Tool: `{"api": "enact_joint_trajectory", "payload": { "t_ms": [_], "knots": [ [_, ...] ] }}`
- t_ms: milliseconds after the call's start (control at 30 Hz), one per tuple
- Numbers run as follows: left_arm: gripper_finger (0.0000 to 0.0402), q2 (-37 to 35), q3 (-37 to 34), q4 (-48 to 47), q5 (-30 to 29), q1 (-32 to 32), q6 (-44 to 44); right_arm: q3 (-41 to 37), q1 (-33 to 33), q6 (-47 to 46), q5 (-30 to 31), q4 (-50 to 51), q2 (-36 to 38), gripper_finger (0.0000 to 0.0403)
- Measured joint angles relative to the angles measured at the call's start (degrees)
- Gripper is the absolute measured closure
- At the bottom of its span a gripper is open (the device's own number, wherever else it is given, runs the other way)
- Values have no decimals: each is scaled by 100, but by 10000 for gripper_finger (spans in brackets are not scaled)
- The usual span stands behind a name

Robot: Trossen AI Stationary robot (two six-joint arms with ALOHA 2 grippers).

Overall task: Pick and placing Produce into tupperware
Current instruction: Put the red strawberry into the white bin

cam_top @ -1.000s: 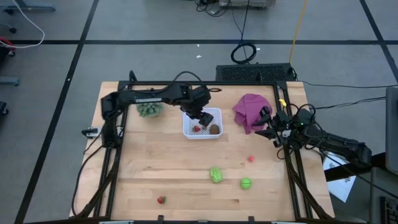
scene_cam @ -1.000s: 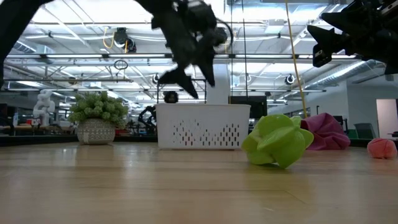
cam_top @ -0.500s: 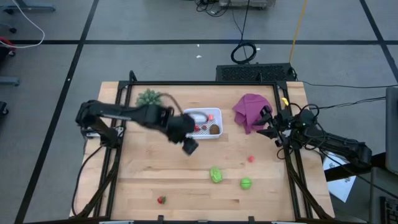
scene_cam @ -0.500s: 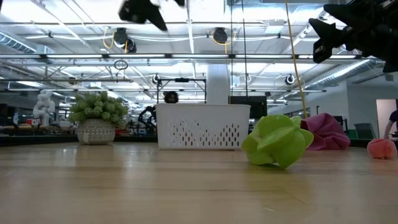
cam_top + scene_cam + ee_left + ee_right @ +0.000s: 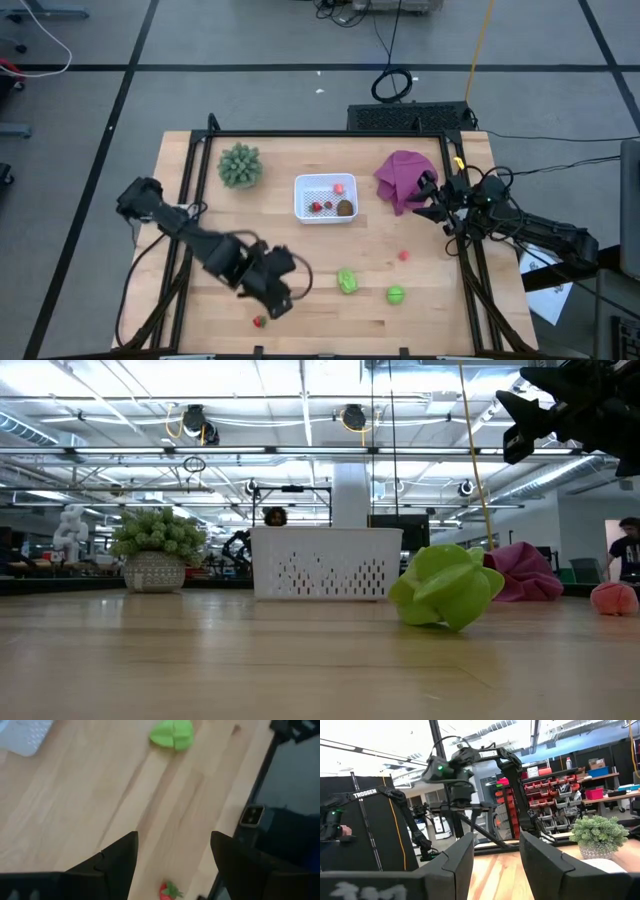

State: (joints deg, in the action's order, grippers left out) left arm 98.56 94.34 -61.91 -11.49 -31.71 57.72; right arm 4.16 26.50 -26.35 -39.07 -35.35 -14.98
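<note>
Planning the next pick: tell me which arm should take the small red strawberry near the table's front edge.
Left. The left gripper hovers open just beside the small red strawberry, which shows between its fingers in the left wrist view. The right gripper waits open at the far right edge, by the purple cloth.

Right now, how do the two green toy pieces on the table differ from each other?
The lobed green piece is larger and shows sections or seams, while the round green piece is smaller and looks like a plain ball. The lobed one lies nearer the white basket; the round one sits closer to the table's front edge. Both are bright green and rest loose on the wood, outside the basket.
</note>
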Motion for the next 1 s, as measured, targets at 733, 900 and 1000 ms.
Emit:
{"api": "enact_joint_trajectory", "payload": {
  "t_ms": [733, 900, 1000],
  "knots": [
    [147, 968, -1165, 2012, 958, -1276, 3415, 2, -1, -555, -13, -3, -143, 252],
    [147, 1156, -1173, 1569, 1219, -1439, 3679, 4, -4, -749, -17, 9, -221, 252],
    [147, 1152, -1164, 1494, 1106, -1465, 3710, -4, -4, -874, -18, 61, -255, 252]
  ]
}}
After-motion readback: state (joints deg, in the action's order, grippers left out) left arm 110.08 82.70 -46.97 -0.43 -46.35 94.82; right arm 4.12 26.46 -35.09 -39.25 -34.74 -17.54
